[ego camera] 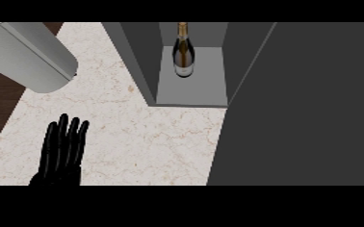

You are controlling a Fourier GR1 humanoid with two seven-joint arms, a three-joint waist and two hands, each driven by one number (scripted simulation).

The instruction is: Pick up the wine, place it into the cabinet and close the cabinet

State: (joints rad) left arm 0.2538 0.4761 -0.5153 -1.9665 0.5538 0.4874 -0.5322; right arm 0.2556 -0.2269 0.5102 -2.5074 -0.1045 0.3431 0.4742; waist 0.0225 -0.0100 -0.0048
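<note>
One robot hand (62, 149), the left, rests wide and empty, since the bottle (183, 53) already stands in the open cabinet (192, 92) ahead-right.

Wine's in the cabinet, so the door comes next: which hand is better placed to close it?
Probably right: the open door fills the right side, while the left hand rests open far left. Right hand unseen.

Single head view, steeply down onto the counter (142, 125) (cabinet (202, 84) ahead)
</note>
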